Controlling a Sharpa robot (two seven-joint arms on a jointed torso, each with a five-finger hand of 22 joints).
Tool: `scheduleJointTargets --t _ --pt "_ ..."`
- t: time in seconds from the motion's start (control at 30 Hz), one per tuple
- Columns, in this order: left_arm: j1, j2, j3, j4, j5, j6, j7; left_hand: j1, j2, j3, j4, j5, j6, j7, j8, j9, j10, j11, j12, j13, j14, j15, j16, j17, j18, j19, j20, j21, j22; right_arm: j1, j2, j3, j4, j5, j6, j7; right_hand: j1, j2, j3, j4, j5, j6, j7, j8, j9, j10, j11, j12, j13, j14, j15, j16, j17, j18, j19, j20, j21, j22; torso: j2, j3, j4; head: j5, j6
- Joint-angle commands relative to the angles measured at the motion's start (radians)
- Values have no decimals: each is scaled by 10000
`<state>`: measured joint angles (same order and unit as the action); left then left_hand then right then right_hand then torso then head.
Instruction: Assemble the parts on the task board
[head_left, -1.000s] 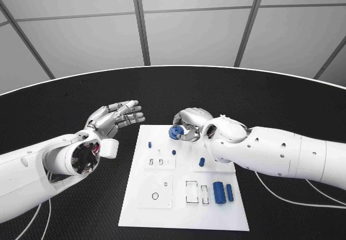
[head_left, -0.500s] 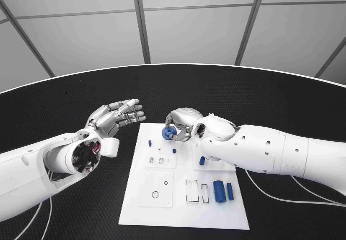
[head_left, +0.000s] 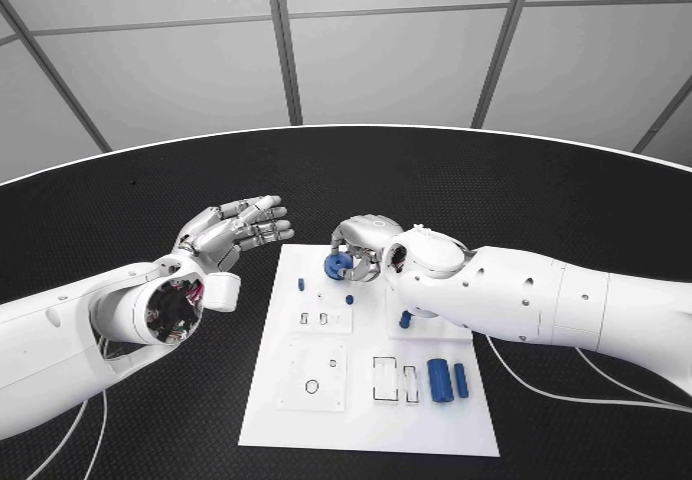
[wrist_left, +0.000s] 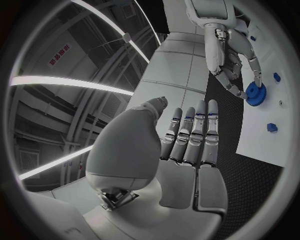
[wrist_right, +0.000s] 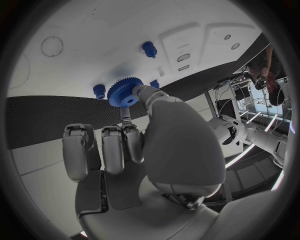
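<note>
From above, the right robot hand (head_left: 372, 250) covers part of the blue gear (head_left: 340, 264) and the task board's (head_left: 369, 420) far right corner. Whatever peg sits under the gear is hidden. Small slots on the board are too tiny to read. The desk (head_left: 144, 200) runs off both sides.

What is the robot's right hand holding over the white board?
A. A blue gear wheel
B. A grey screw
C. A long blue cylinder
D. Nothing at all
A: the right hand pinches a toothed blue gear in its fingertips above the board, while the left hand is spread and holds nothing.
</note>
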<state>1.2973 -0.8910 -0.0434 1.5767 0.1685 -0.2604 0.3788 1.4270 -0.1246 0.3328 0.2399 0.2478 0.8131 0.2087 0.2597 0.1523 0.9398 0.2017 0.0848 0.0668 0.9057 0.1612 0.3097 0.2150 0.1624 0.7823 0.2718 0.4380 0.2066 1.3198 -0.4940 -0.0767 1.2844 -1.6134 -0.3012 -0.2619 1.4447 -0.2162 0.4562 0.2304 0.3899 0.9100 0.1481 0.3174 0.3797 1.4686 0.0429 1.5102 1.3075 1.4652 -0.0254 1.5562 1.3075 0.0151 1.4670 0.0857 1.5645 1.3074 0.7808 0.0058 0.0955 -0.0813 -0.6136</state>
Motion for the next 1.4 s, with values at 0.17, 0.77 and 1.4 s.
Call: scheduleJointTargets --t 0.17,0.77,1.4 --pt "0 -4 1 5 0 5 -4 -11 -60 47 5 -62 49 467 -58 -16 41 29 -42 -6 -80 -9 -32 9 182 -31 -18 37 15 -12 44 -20 -106 0 218 -2 -9 122 45 -26 -13 573 -316 475 311 541 -66 8 2096 1001 -52 38 2374 -151 1038 -68 63 2634 0 8 19 -4 -24" --pt "0 -34 1 10 0 0 -10 -11 -60 47 5 -62 49 467 -58 -16 41 29 -42 -6 -80 -9 -32 9 182 -31 -18 37 15 -42 77 -39 -263 0 366 -228 -743 -222 170 -89 -906 -554 186 -406 -44 217 372 -334 1802 996 314 31 2354 -151 1038 222 63 2634 -9 8 7 4 -26" --pt "0 -52 1 14 0 -21 -9 -29 -72 54 2 -79 49 469 -62 -18 46 31 -58 -6 -88 -6 -41 17 181 -48 -15 53 20 -43 -2 -40 -275 1 982 -192 -1279 -213 -885 187 -1322 -904 313 -1013 -338 99 522 -407 1709 999 478 47 2380 -151 1038 432 63 2634 -9 -8 16 0 -18"
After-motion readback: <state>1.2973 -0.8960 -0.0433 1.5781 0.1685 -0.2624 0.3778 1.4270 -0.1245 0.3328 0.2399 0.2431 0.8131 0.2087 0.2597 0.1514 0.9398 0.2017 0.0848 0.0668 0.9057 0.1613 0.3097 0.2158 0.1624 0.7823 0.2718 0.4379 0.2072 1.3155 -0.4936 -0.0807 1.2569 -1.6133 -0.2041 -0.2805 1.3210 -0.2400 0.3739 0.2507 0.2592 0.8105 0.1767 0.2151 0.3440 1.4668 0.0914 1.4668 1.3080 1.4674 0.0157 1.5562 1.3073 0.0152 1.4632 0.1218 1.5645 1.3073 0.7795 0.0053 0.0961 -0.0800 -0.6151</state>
